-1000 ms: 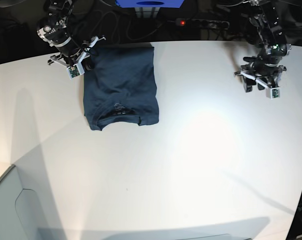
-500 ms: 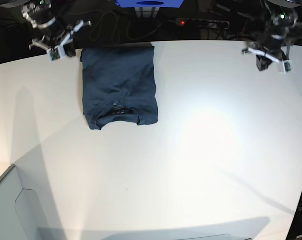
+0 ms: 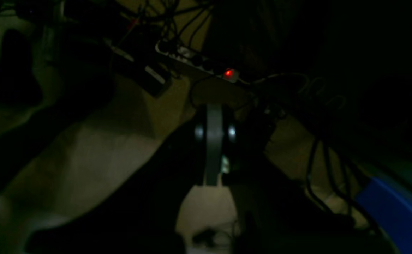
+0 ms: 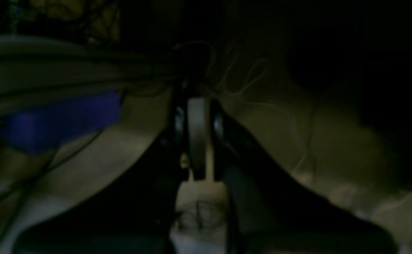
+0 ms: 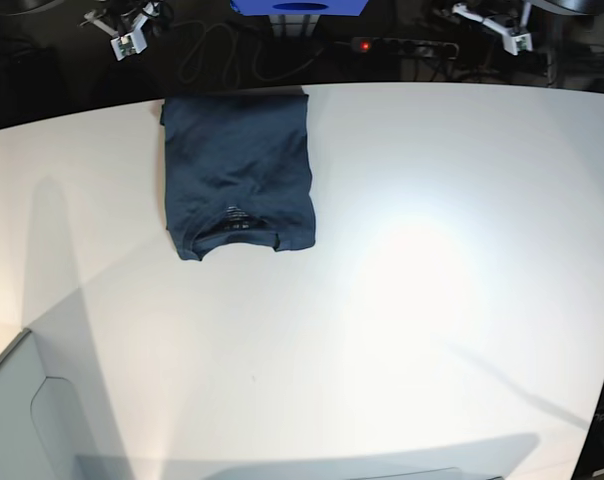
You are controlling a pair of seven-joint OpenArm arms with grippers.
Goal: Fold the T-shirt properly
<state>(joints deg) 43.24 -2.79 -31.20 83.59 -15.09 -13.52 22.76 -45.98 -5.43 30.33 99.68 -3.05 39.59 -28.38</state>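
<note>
The T-shirt [image 5: 238,172] lies folded into a neat rectangle at about eleven o'clock on the bench [image 5: 402,300]. Both arms hang clear behind it, jaws clenched on nothing; folding looks finished.

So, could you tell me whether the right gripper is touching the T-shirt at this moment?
Apart. In the base view the right gripper is raised beyond the table's far edge, with dark background between it and the folded T-shirt.
</note>
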